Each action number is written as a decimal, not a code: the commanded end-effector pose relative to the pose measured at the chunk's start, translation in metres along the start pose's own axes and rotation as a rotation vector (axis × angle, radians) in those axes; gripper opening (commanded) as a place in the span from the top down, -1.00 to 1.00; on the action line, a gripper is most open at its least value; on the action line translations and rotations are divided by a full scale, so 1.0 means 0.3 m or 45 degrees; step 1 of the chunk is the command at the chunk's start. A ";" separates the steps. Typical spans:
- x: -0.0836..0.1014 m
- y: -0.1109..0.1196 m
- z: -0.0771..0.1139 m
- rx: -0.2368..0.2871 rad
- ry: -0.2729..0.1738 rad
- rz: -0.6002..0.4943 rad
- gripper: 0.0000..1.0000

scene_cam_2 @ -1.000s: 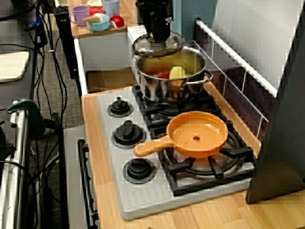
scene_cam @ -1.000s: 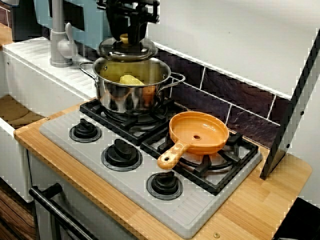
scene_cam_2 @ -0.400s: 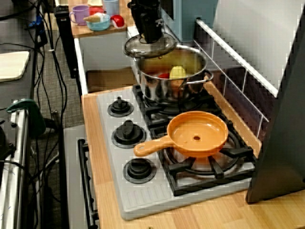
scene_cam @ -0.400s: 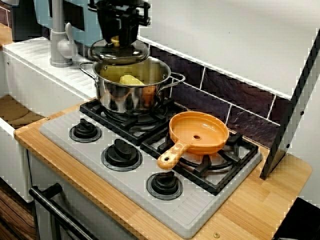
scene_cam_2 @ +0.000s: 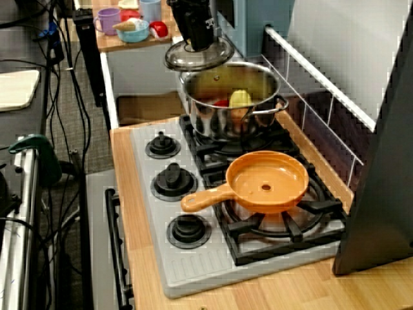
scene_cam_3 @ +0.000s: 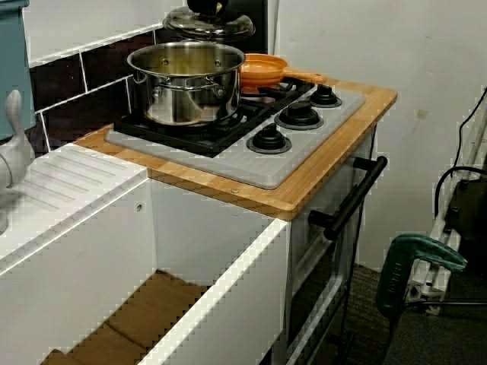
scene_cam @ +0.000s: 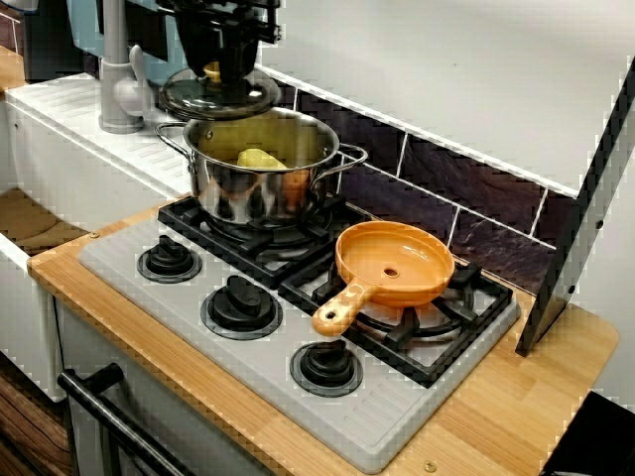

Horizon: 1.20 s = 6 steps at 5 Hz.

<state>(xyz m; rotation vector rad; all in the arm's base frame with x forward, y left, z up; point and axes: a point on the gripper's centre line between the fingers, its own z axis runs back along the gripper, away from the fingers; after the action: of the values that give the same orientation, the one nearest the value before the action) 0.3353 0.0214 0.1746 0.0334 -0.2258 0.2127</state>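
round glass lid w/ metal rim (scene_cam: 220, 96): up in the air, clear of the shiny steel pot w/ two loop handles (scene_cam: 248, 188), roughly level. pinched at its yellowish top knob by the black gripper (scene_cam: 214, 71), fingers pressed together on the knob from above.

key relation: off-centre vs the pot mouth, shifted toward the sink side and the knobs. in the front view, near edge just over the pot's far rim, rest out toward the grey tap (scene_cam: 119, 94). no contact w/ rim visible. no long axis to speak of, round all over.

pot mouth open, pot on the burner nearer the sink of the grey hob (scene_cam: 129, 260). inside: a yellow piece (scene_cam: 260, 158) and sth red (scene_cam_2: 221, 103), poss. sth orange too. orange frying pan (scene_cam: 395, 263) on the next burner, handle toward the knobs, well apart from the lid.

hard to make out: arm cut off at frame top in every view. fingertips mostly lost against the dark gripper body, knob only a sliver. in the low view from the sink side, top of lid and gripper cropped, so gap to pot hard to judge there. pot contents partly hidden by its wall.
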 end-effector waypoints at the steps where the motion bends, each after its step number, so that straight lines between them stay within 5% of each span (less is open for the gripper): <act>1: 0.001 0.073 0.041 0.025 -0.070 0.083 1.00; 6: 0.055 0.055 -0.039 0.084 -0.034 0.103 1.00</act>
<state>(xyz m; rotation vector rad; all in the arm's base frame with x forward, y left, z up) 0.3488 0.0435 0.1486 0.0939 -0.1898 0.2852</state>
